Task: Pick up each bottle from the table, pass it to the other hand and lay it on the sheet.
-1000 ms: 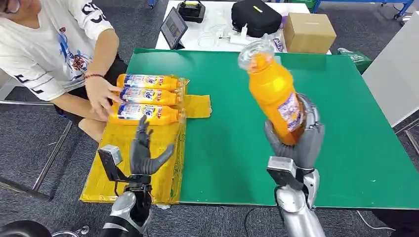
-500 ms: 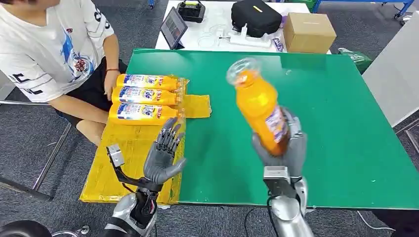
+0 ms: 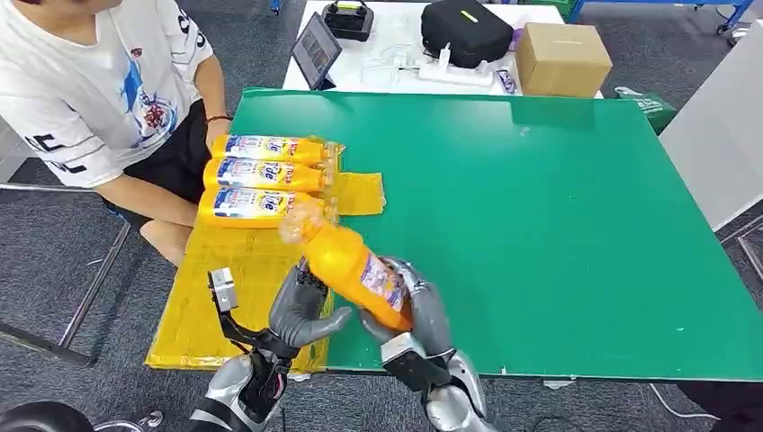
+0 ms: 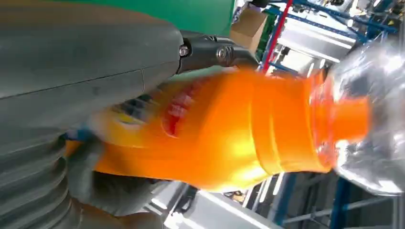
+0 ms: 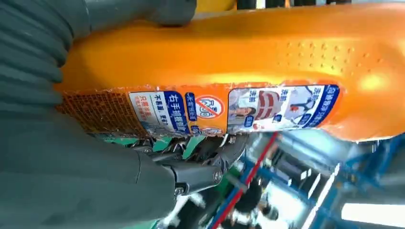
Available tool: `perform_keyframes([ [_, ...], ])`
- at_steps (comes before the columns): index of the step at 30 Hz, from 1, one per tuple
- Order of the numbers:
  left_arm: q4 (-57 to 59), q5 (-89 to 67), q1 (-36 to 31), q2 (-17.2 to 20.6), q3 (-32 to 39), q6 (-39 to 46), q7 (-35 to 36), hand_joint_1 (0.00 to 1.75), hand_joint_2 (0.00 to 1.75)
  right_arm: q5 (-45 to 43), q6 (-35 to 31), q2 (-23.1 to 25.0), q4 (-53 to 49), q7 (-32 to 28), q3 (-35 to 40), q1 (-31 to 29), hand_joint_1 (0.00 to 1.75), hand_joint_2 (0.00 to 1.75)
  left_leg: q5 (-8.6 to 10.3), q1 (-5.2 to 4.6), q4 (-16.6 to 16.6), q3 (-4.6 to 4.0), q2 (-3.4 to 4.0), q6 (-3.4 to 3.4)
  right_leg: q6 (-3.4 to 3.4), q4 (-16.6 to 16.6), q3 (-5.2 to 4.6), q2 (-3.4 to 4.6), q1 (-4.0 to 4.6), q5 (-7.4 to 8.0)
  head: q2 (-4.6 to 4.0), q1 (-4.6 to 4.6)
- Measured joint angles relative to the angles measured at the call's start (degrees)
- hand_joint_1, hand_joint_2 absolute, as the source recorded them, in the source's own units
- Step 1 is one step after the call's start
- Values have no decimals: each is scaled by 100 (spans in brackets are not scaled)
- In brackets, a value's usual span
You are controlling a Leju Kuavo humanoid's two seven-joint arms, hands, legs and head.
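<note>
Passing an orange bottle (image 3: 353,270) across my body, I grip its lower half in my right hand (image 3: 416,315), fingers wrapped round the labelled part, while my left hand (image 3: 300,309) waits with fingers spread and the thumb out, cupped just beside the bottle's shoulder at the near edge of the green tabletop (image 3: 558,207). The bottle is tilted, its clear cap (image 3: 297,220) aimed toward the yellow sheet (image 3: 229,288), where three like bottles (image 3: 261,175) already lie side by side at the far end. To do the handover well, I judge, my left fingers should close round the upper body, clear of my right fingers, and take the full weight before the right lets go; the smooth plastic could slip if both loosen together. A person's arm (image 3: 157,193) rests near the sheet's far edge, so the laying-down should stay in the bare near part.
</note>
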Motion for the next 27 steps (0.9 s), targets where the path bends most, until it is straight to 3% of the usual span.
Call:
perform_keyframes([
  [12,345,164,-99,160,9,22,83,0,175,254,-241,326,1304,-26,728,-536,175,175,1,4,0,0,1,-2,-1,1,-6,2,2,0,0,-4],
  [25,461,315,-82,238,57,53,129,0,175,276,-227,368,1754,26,870,-738,175,175,1,4,0,-2,3,-2,-1,0,-10,2,3,0,0,-4],
  [26,461,321,-79,238,61,63,127,150,175,278,-225,368,1773,28,875,-745,175,175,1,4,0,-2,3,-2,-1,1,-10,2,2,0,0,-2],
  [27,461,323,-74,238,65,66,127,175,175,282,-227,368,1787,33,877,-752,175,175,1,4,0,-2,3,-2,-1,1,-10,2,2,0,0,-4],
])
